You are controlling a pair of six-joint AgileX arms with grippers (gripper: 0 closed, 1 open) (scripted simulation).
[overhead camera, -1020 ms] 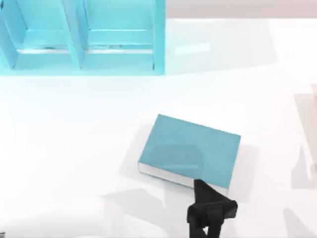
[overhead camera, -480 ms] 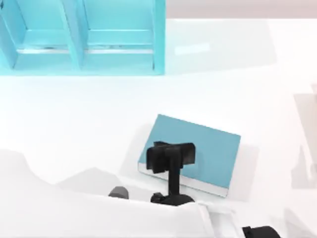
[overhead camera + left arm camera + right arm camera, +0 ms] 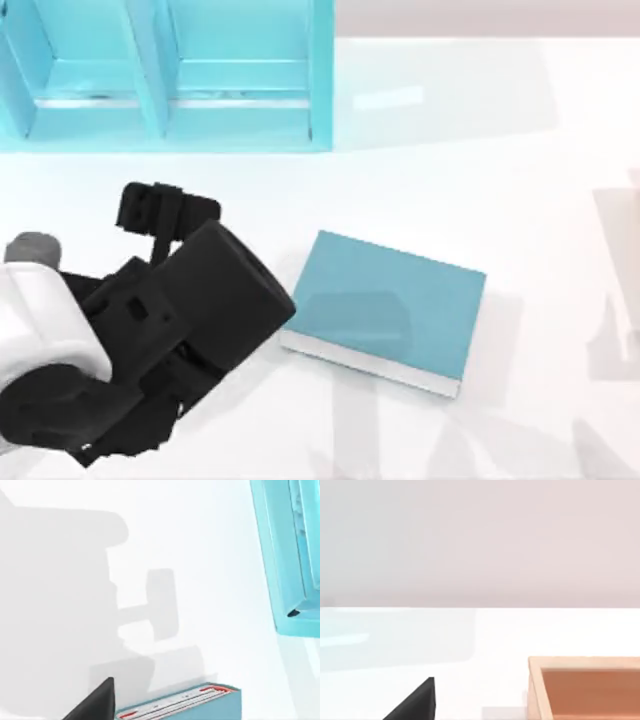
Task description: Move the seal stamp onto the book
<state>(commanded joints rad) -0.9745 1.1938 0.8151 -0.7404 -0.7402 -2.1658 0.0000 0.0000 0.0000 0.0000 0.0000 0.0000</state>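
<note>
The book (image 3: 385, 310) lies flat right of the table's centre, its teal cover up and its white page edge toward the front. The left wrist view catches its page edge (image 3: 175, 707). The seal stamp is hidden. My left arm reaches in from the lower left. Its gripper (image 3: 165, 210) hangs over the bare table left of the book and in front of the shelf unit, apart from the book. A black tip of that gripper (image 3: 95, 705) also appears in the left wrist view. A black tip of my right gripper (image 3: 415, 702) appears in the right wrist view.
A large turquoise shelf unit (image 3: 165, 75) with compartments stands at the back left, and its corner (image 3: 290, 570) appears in the left wrist view. An open wooden box (image 3: 587, 690) sits near my right gripper. White table (image 3: 480, 170) lies behind the book.
My left gripper moved from the book's front edge to over the cover, then swung left off it to the table in front of the shelf unit. The book has not moved.
</note>
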